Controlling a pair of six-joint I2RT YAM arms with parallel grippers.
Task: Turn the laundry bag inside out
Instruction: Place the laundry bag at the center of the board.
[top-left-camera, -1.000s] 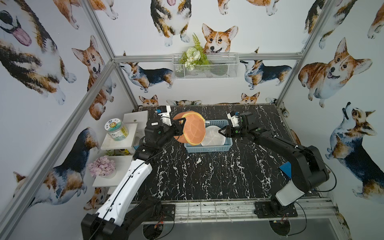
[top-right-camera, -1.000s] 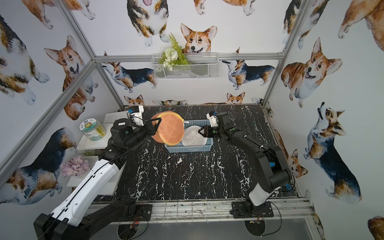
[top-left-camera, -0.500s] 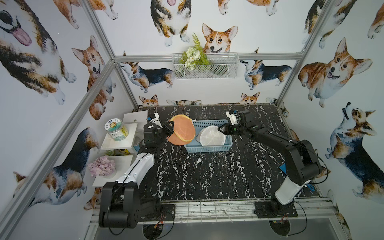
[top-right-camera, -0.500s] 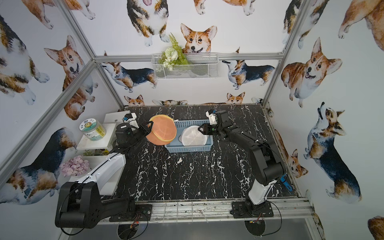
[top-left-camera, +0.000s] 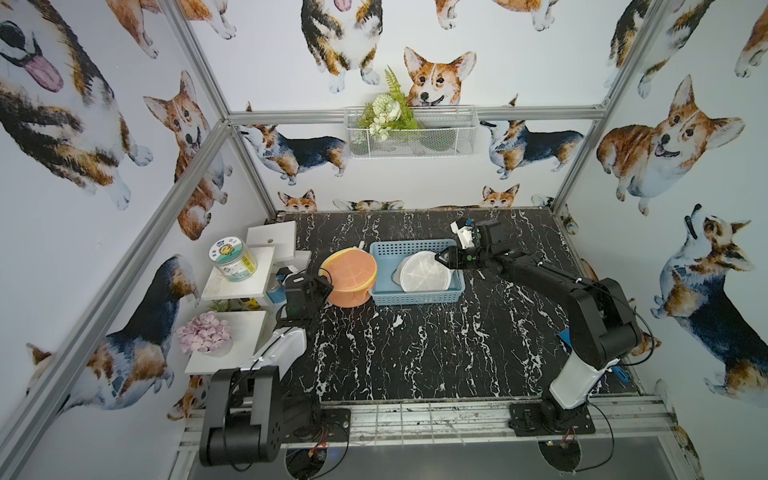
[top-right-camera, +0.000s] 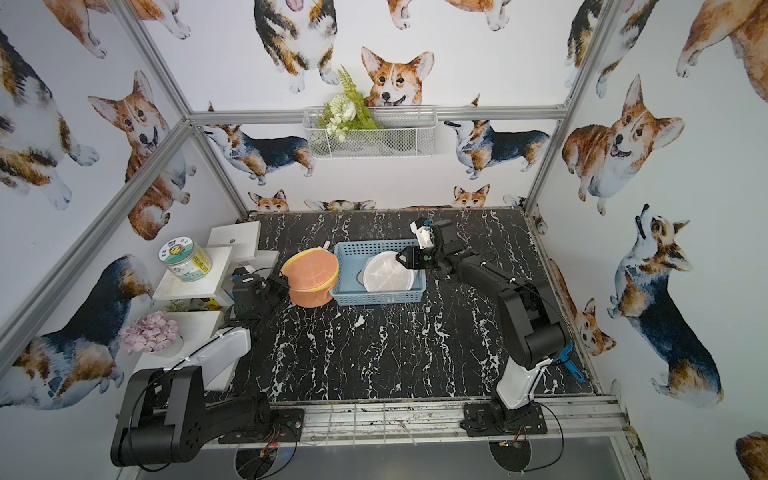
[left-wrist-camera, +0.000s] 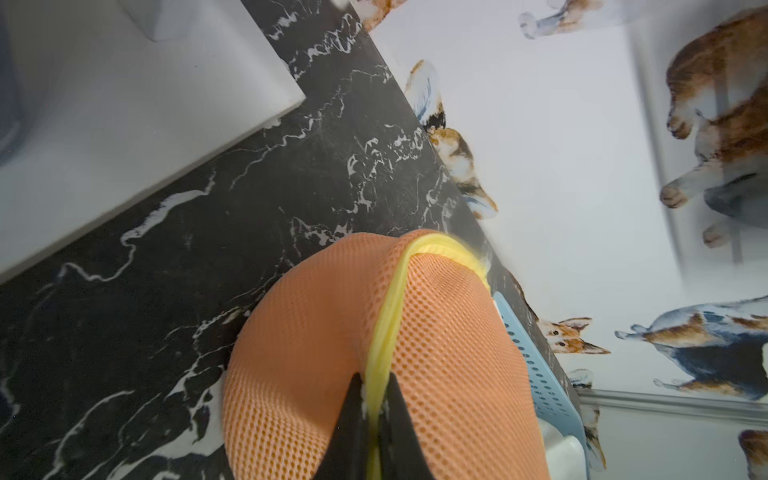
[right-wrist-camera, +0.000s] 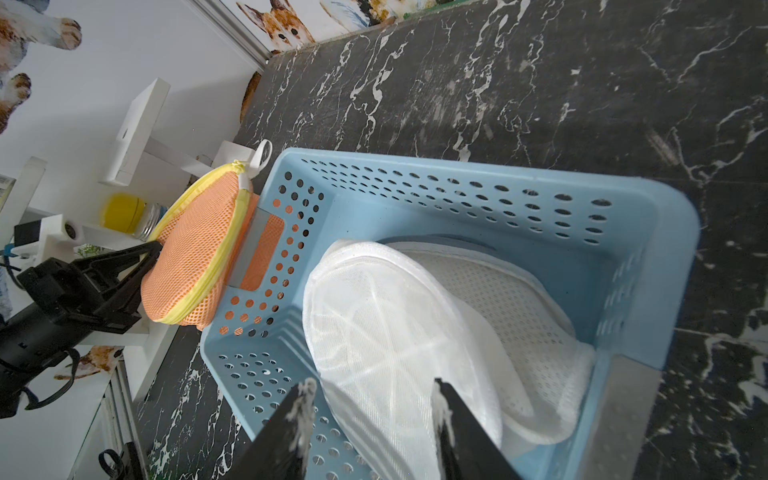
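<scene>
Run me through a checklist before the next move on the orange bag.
1. Left gripper shut on the orange bag at its yellow seam: ok.
2. Orange bag outside the basket, against its wall: ok.
3. Right gripper open, nothing held: ok.
4. Right gripper clear of the white bag: cannot tell.
5. Orange bag open for turning: cannot tell.
</scene>
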